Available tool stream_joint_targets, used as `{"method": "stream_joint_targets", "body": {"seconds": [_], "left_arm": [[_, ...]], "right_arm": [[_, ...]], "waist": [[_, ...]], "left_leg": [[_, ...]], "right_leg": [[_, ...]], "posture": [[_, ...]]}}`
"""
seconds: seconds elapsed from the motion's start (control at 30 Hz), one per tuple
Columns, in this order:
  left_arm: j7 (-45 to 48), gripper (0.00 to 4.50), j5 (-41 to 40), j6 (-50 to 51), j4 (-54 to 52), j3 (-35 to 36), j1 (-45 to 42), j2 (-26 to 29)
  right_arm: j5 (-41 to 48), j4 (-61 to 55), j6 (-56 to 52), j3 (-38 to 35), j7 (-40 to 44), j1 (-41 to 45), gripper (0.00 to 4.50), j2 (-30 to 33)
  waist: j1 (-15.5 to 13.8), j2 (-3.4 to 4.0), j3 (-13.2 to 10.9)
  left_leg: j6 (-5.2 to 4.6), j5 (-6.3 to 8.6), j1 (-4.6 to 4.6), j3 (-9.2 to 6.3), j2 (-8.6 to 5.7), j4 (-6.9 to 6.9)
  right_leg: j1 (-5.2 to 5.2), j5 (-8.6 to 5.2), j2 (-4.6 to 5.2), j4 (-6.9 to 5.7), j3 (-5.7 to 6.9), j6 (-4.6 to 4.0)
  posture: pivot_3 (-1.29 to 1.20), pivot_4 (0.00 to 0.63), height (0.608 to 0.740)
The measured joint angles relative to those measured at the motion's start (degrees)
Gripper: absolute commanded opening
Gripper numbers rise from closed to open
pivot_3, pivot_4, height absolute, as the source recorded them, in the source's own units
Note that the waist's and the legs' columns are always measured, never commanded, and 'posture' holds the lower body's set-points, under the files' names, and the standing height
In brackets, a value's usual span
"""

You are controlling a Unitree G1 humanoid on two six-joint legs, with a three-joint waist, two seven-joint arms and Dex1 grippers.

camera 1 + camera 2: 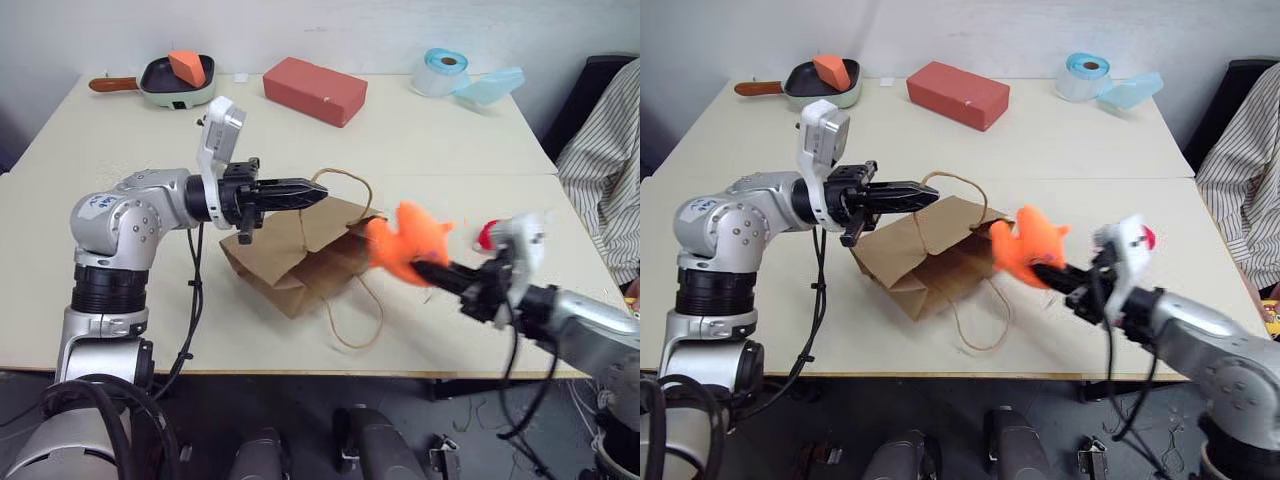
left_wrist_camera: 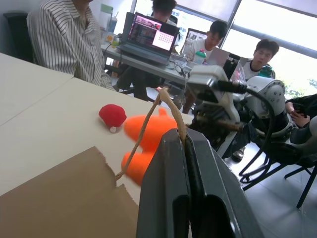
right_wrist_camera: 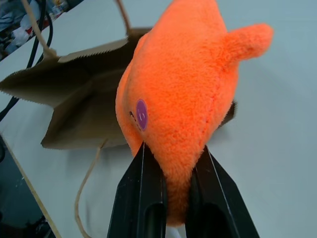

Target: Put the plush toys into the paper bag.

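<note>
Gripping the orange fish (image 3: 173, 99) in the right gripper (image 1: 432, 268), just outside the paper bag's (image 1: 300, 265) open mouth. Pinching a bag handle (image 1: 340, 180) in the left gripper (image 1: 315, 192), lifting it. Leaving the red toy (image 2: 113, 116) beyond the fish, farther from the bag.

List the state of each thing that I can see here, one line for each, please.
paper bag: lying on its side, mouth toward the fish.
left gripper: shut on the bag handle, lifting it.
right gripper: shut on the orange fish, held above the table.
red plush toy: lying on the table.
</note>
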State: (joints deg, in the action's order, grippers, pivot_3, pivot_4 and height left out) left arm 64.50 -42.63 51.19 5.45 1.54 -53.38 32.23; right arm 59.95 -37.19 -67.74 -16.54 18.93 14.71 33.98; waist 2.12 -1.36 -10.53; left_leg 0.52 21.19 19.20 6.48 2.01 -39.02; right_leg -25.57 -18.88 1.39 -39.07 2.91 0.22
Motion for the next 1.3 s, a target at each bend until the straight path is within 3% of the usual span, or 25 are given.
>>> {"method": "stream_joint_targets", "body": {"seconds": [0.17, 0.3, 0.47, 0.63, 0.93, 1.13, 1.3], "left_arm": [[0.7, 0.0, 0.1, -0.2, 1.6, -0.4, -0.6, -1.2], [1.7, 0.0, 0.1, -0.1, 2.2, -1.1, -1.0, -2.6], [3.4, 0.0, 0.1, 0.1, 1.6, -2.4, -0.9, -2.9], [4.2, 0.0, 0.0, 0.4, 1.5, -2.5, 0.0, -2.6], [5.0, 0.0, -2.5, 4.0, 0.4, -1.5, -0.6, -2.1], [4.8, 0.0, -2.5, 4.0, 0.2, -1.5, -0.6, -2.0], [4.6, 0.0, -2.5, 4.1, 0.4, -1.4, -0.6, -1.2]], "right_arm": [[-4.1, 0.1, 0.8, 10.6, 0.4, 2.3, 0.06, 0.0], [-7.8, 2.6, 1.9, 17.6, 2.3, 9.4, 0.06, -0.1], [-14.3, 13.3, 4.9, 25.1, 6.5, 18.9, 0.06, -2.4], [-21.9, 25.6, 10.2, 31.0, 11.2, 22.6, 0.06, -5.7], [-25.3, 39.9, 13.3, 27.9, 14.9, 32.4, 0.06, -15.8], [-30.7, 47.9, 19.2, 29.0, 14.8, 33.4, 0.06, -21.6], [-36.7, 54.3, 23.9, 29.7, 13.1, 32.3, 1.72, -24.6]], "waist": [[-0.5, 0.0, 0.0], [-0.4, 0.0, 0.0], [-0.3, 0.0, 0.0], [-0.3, 0.0, 0.0], [0.6, 0.0, 0.0], [1.1, 0.0, 0.0], [1.3, 0.0, 0.0]], "left_leg": [[-0.01, 0.0, 0.08, -0.03, 0.0, 0.0], [-0.02, 0.01, 0.07, -0.05, 0.0, -0.04], [-0.02, 0.0, 0.08, -0.06, 0.0, -0.04], [-0.04, 0.0, 0.14, -0.07, 0.0, -0.04], [-0.04, -0.01, 0.13, -0.09, 0.03, -0.05], [-0.04, -0.01, 0.13, -0.09, 0.02, -0.06], [-0.03, -0.01, 0.12, -0.09, 0.02, -0.06]], "right_leg": [[-0.02, 0.0, 0.01, 0.14, 0.05, 0.01], [-0.01, 0.0, 0.01, 0.09, 0.07, 0.01], [-0.02, 0.0, 0.01, 0.1, 0.1, 0.01], [-0.06, 0.0, 0.02, 0.1, 0.1, 0.01], [-0.07, 0.0, 0.03, 0.02, 0.13, 0.01], [-0.07, 0.0, 0.04, 0.0, 0.13, 0.01], [-0.07, 0.0, 0.04, -0.03, 0.13, 0.01]], "posture": [[0.0, 0.15, 0.74], [0.0, 0.15, 0.74], [0.0, 0.15, 0.74], [0.0, 0.15, 0.74], [0.0, 0.15, 0.74], [0.0, 0.15, 0.74], [0.0, 0.15, 0.74]]}}
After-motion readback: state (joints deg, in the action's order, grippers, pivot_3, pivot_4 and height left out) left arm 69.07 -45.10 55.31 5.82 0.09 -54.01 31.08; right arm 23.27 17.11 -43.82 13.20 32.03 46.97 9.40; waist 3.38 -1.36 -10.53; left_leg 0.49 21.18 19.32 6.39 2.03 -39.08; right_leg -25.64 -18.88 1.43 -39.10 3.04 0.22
